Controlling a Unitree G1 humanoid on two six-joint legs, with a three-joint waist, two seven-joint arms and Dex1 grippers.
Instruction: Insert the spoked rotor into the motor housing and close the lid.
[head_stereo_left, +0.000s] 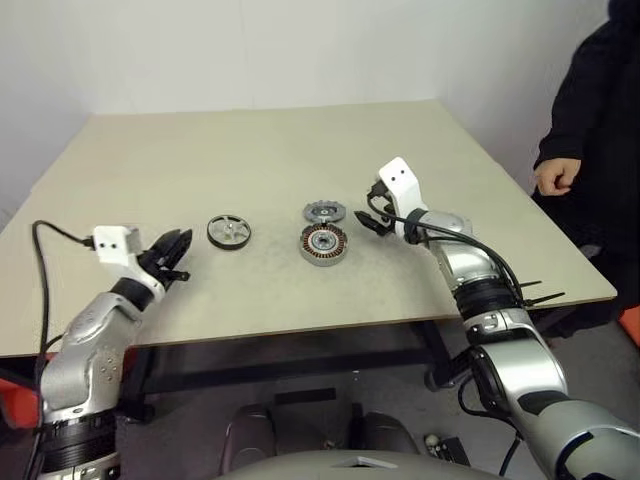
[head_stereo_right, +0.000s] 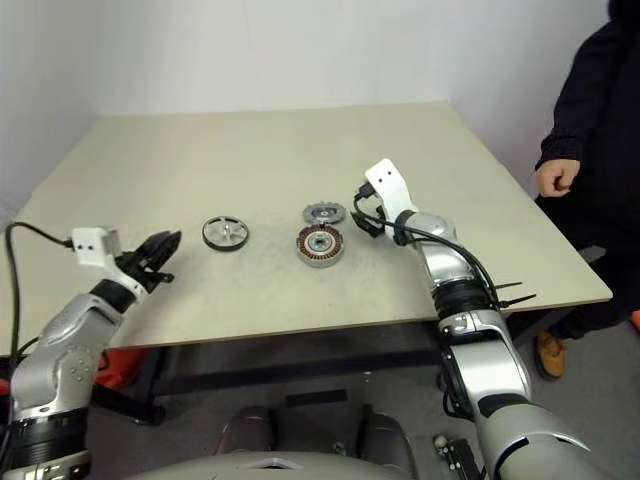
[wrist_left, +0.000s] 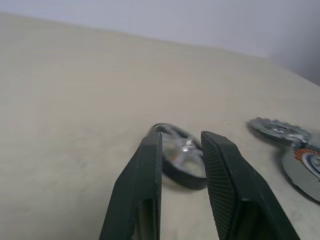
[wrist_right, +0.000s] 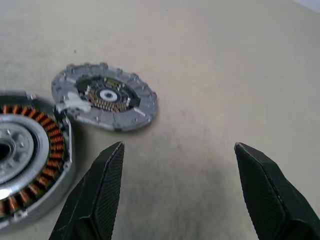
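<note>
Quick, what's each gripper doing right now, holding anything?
Left gripper: fingers slightly apart, empty, aimed at the rotor.
Right gripper: wide open, empty, near the lid.

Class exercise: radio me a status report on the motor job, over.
Left gripper part open, empty; right gripper wide open, empty. Spoked rotor, motor housing, lid all on table, unassembled. Nothing in the way.

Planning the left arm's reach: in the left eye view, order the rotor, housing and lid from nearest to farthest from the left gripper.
From the left gripper:
1. spoked rotor, just beside it.
2. motor housing, mid-table.
3. lid, behind the housing; nearly level with it, marginally farther.
</note>
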